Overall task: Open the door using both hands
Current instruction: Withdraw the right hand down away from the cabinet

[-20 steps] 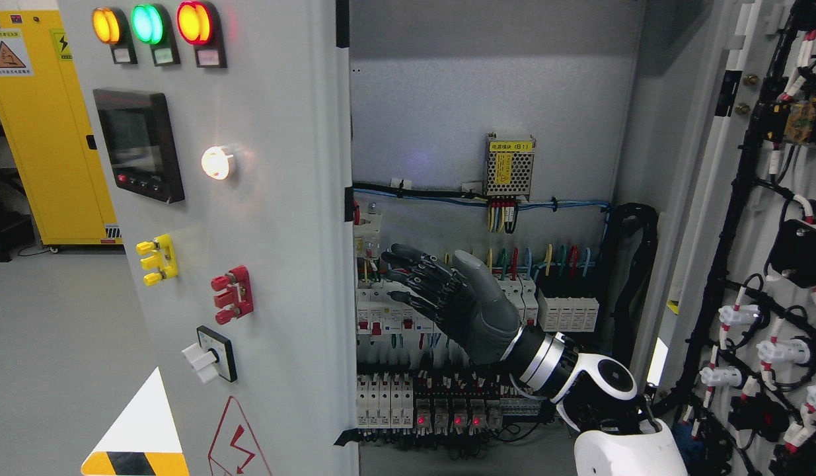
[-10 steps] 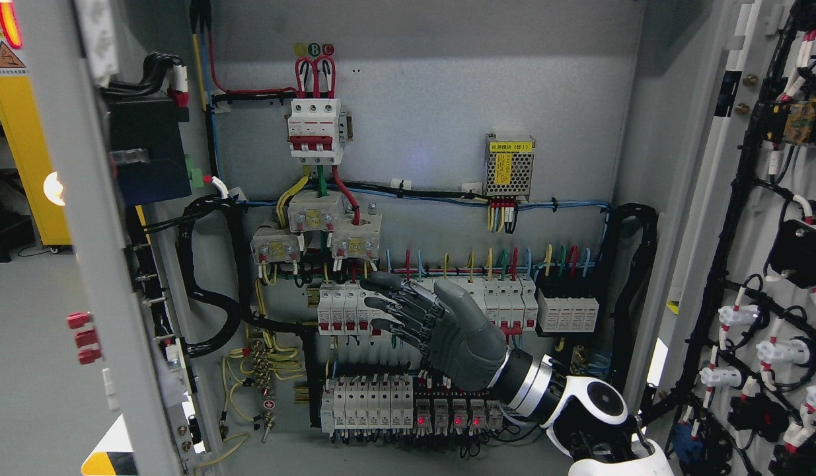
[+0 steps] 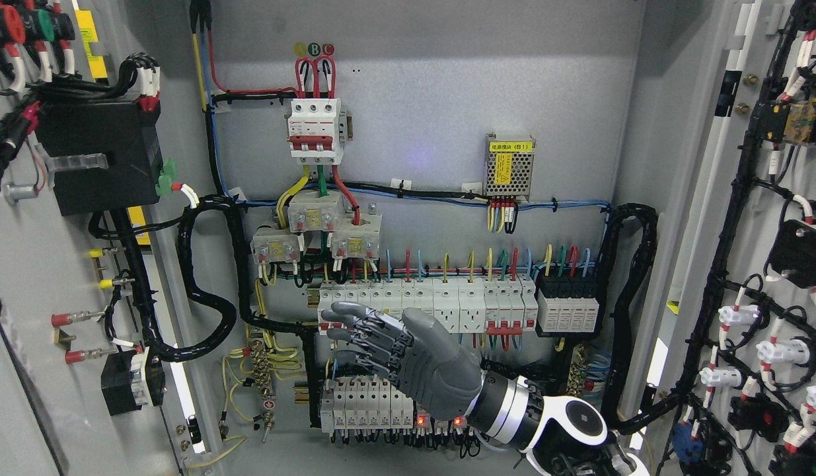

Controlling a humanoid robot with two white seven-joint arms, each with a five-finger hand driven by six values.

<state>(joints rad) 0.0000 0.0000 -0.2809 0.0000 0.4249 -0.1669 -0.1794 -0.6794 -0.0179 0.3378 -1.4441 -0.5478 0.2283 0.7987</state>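
Seemingly untouched cabinet doors cropped both sides, right hand [image 3: 408,360] open-fingered

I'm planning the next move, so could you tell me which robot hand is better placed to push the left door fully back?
The right robot hand, probably: it hangs open before the breakers, fingers toward the left door. The left one is out of view.

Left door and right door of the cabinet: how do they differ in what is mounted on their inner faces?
The left door carries a large black box with a green connector, and red and yellow terminal studs below it. The right door carries a long black cable harness feeding many small white-and-red connectors, and a yellow-black part near its top. Both are grey, swung open, and wired on the inside.
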